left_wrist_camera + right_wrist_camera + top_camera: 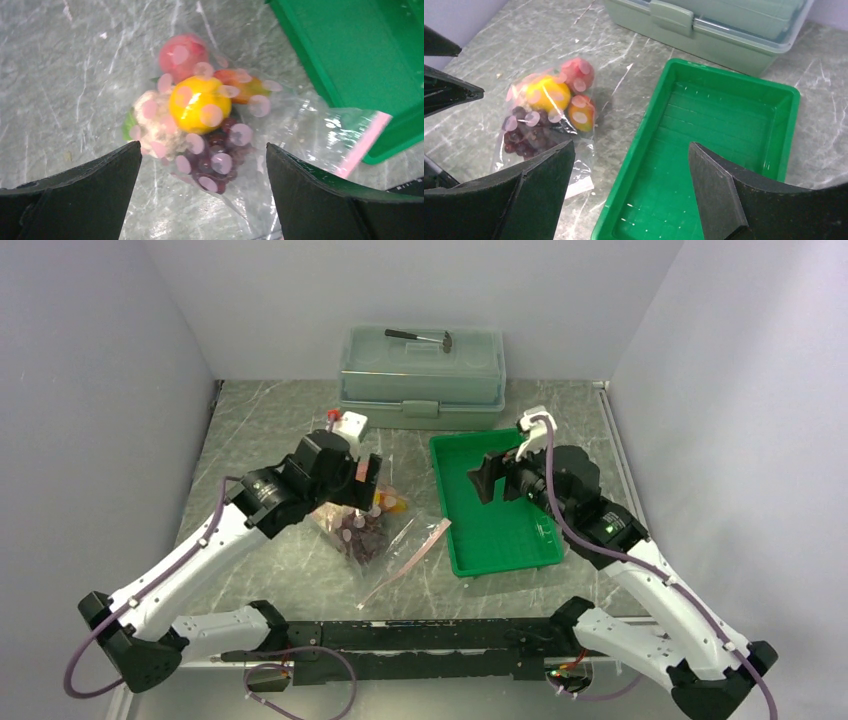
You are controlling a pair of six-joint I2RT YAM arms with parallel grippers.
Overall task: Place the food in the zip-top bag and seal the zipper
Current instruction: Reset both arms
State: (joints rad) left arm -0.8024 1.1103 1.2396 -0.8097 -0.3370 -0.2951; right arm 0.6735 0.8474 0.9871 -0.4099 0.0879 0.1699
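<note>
The left gripper (202,150) is held with its two black fingers (90,190) spread wide apart. Nothing is gripped or touched by them. It is hung directly above a clear zip-top plastic bag dotted with pale pink spots (300,125), which is laid flat on the grey marbled table (260,440) to the left of a green rectangular plastic tray (724,125).

The food is seen inside the bag: a round yellow fruit (200,105) in the middle, a red round fruit (182,55) beyond it, a bunch of dark purple grapes (215,160) on the near side, a pale lumpy piece (155,125) to the left and an orange piece (240,85) to the right. The bag's pink zipper strip (365,145) is pointed toward the tray and is laid just beside its near left corner; whether the zipper is pressed shut cannot be told.

The right gripper (630,147) is likewise opened wide, with nothing between its fingers, and is held above the tray without touching it.

A pale green lidded plastic box (420,375) is set at the far edge of the table, and a small hammer (420,337) is laid on its lid.
</note>
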